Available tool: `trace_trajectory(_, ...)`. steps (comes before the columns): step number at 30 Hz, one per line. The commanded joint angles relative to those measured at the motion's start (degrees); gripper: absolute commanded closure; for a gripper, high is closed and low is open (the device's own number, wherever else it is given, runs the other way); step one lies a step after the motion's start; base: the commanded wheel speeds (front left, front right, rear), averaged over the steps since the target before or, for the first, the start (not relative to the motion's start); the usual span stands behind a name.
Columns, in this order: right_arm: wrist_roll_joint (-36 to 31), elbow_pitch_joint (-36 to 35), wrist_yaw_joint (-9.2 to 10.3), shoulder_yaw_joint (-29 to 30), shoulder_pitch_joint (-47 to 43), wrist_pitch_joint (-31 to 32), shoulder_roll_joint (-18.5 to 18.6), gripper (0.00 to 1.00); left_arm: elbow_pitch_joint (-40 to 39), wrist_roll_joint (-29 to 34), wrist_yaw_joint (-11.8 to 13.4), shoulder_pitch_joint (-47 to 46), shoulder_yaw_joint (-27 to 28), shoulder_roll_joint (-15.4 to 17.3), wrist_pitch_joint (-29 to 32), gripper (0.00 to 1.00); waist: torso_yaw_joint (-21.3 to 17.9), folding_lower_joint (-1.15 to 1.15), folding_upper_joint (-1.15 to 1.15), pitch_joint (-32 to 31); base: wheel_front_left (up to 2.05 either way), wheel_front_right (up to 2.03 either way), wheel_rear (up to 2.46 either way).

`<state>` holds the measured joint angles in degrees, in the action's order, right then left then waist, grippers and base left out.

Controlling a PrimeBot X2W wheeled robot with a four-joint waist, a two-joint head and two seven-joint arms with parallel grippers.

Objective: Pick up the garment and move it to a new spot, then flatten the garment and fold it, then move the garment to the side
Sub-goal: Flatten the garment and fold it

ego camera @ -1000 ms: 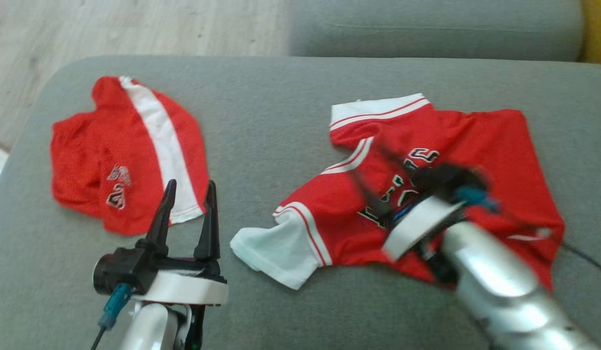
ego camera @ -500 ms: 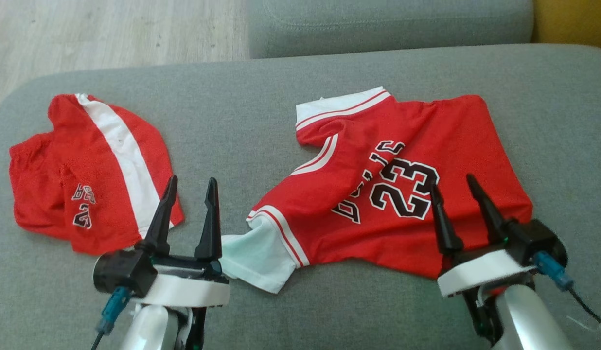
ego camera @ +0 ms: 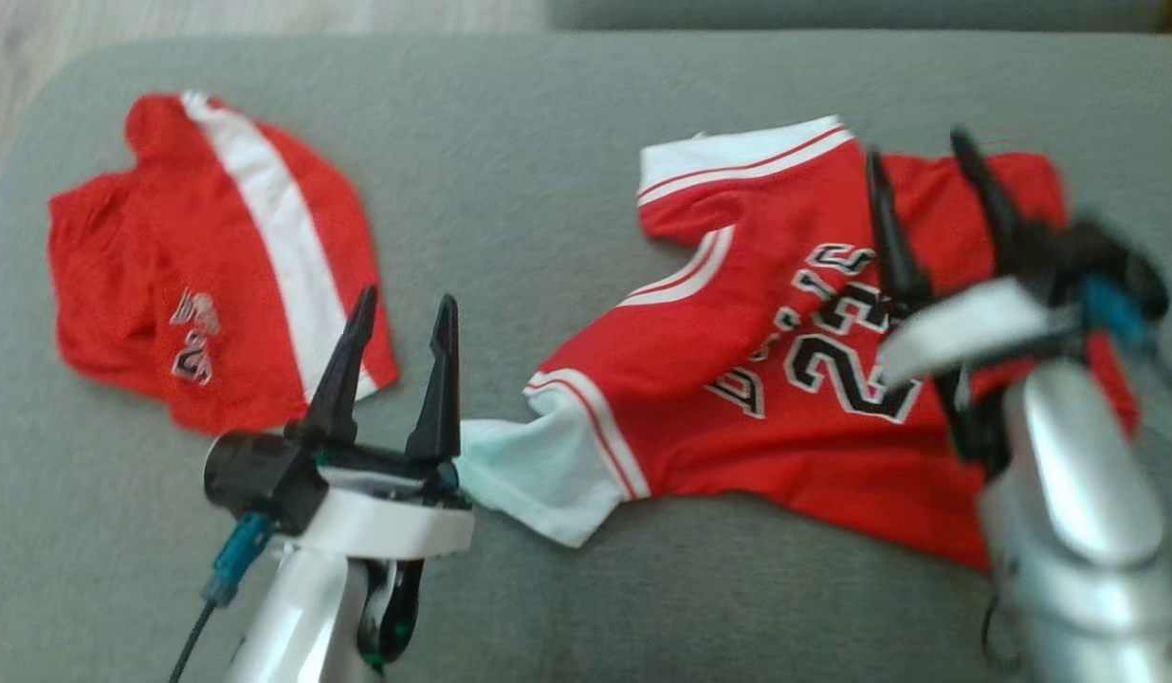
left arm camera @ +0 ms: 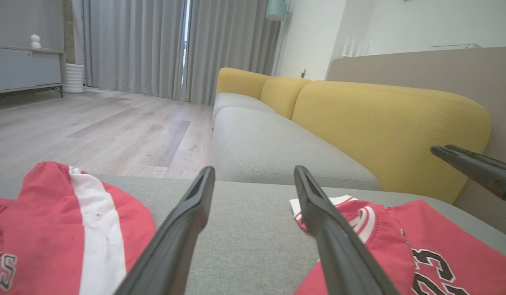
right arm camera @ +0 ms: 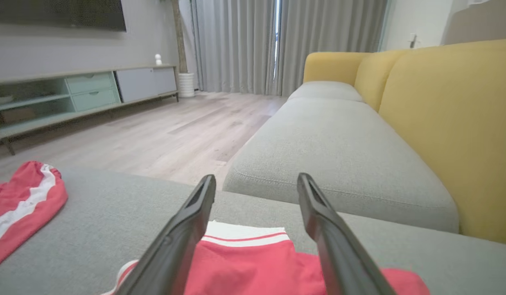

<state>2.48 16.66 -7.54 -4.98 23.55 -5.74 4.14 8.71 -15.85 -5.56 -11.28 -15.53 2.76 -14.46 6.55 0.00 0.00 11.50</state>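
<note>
Garment: a red mesh basketball jersey [ego camera: 728, 379] with white sleeves, white-and-red trim and a black "23" lies spread but rumpled on the right part of the cushion, print side up.
Surface: a broad grey fabric sofa cushion [ego camera: 529, 180] carries both pieces of clothing.
Second piece: red shorts with a white side stripe [ego camera: 216, 256] lie on the cushion's left part, well apart from the jersey.
Left gripper [ego camera: 404, 300]: its two dark fingers are spread wide with nothing between them. It sits between the shorts and the jersey, with its base just beside the jersey's near white sleeve.
Right gripper [ego camera: 918, 148]: its fingers are parted fully and grip nothing. It is over the jersey's far right portion, fingers pointing towards the far edge. The head view is blurred, so contact with the cloth cannot be told.
Right wrist view: the jersey's white-trimmed edge lies below, between the two fingers.
Background: a yellow padded backrest [left arm camera: 380, 123] and a pale wooden floor [left arm camera: 93, 131].
</note>
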Motion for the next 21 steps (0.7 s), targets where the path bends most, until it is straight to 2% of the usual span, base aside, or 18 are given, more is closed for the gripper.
trace_trajectory(1,-0.71,0.72,0.05,-0.91,5.36,3.34,0.9,0.0,-2.09,-0.83,-0.04,-2.89,0.75,0.12,-0.54,0.0,3.89,0.0,0.0,3.65,0.0,0.0,0.0)
trace_trajectory(7,0.57,13.85,0.05,-4.47,17.05,15.14,4.78,0.0,-1.73,-2.44,0.34,-5.07,-1.4,0.12,-0.54,0.0,8.66,0.0,0.0,6.67,0.0,0.0,0.0)
trace_trajectory(12,3.89,24.72,0.05,-10.41,23.46,21.71,8.49,0.0,-1.6,-3.75,0.79,-6.03,-3.34,0.11,-0.54,0.0,11.92,0.0,0.0,7.87,0.0,0.0,0.0)
trace_trajectory(18,5.6,34.17,0.05,-17.94,27.9,26.5,13.27,0.0,-1.98,-5.15,1.58,-6.84,-4.98,0.11,-0.54,0.0,14.36,0.0,0.0,9.42,0.0,0.0,0.0)
trace_trajectory(21,6.36,36.32,0.05,-19.93,28.71,27.27,14.19,0.0,-2.14,-5.57,1.87,-7.03,-5.37,0.11,-0.54,0.0,14.81,0.0,0.0,9.76,0.0,0.0,0.0)
